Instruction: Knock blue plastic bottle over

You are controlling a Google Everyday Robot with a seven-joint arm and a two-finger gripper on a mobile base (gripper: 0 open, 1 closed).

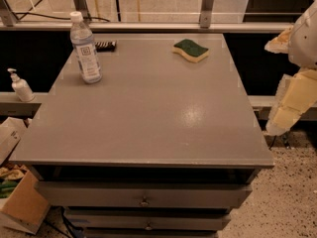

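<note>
The blue plastic bottle (85, 51) is clear with a white cap and a white label. It stands upright near the far left corner of the grey table (148, 123). My gripper (288, 108) shows as cream-coloured parts at the right edge of the view. It hangs beyond the table's right side, far from the bottle and touching nothing.
A green and yellow sponge (190, 49) lies at the far right of the table. A small dark object (105, 45) lies just behind the bottle. A white pump dispenser (20, 86) stands on a ledge to the left. A cardboard box (22, 202) sits on the floor at lower left. Drawers (143, 197) are under the tabletop.
</note>
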